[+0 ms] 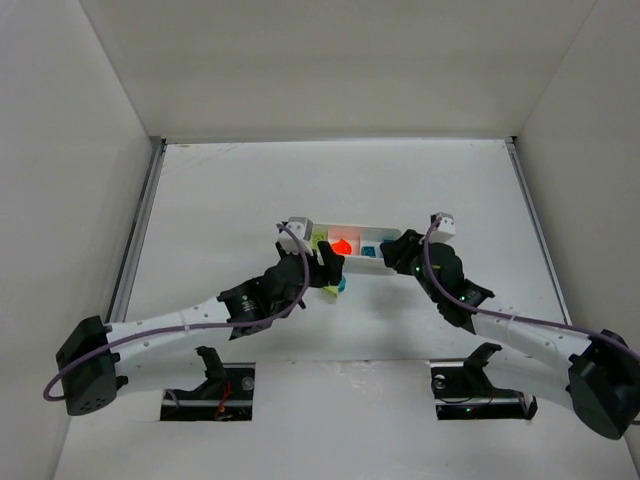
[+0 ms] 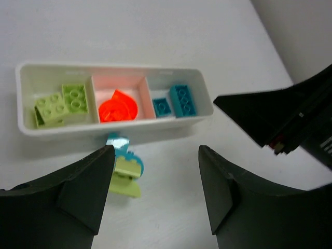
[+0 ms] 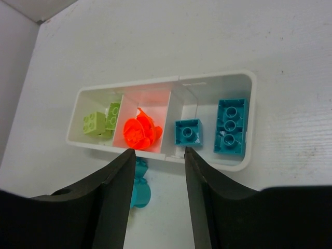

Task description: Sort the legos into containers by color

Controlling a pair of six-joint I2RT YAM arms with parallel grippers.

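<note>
both jaws of the left gripper (image 2: 155, 163) stand wide apart with nothing between them. just beside its left finger, on the matte white table (image 2: 155, 31), lies a yellow-green piece (image 2: 126, 177). a cyan piece (image 2: 119, 147) touches it or is joined to it, i cannot tell which, and sits against the near wall of the white tray (image 2: 104, 66).

to pick well, i judge the gripper should shift toward that finger's side, centre on the pair, and close across flat sides rather than studs. so close to the wall, a careless close could shove the pieces against the tray or nudge it.

the right gripper (image 3: 158, 155) is likewise spread and empty, poised over the tray's near wall.

the tray is smooth, thin-walled plastic with rounded corners and slim dividers. studded yellow-green bricks (image 3: 101, 120) fill one end compartment, a glossy rounded orange-red piece (image 3: 140, 132) sits in the middle one, and two cyan bricks (image 3: 231, 126), one square and one long, lie in the other end.
</note>
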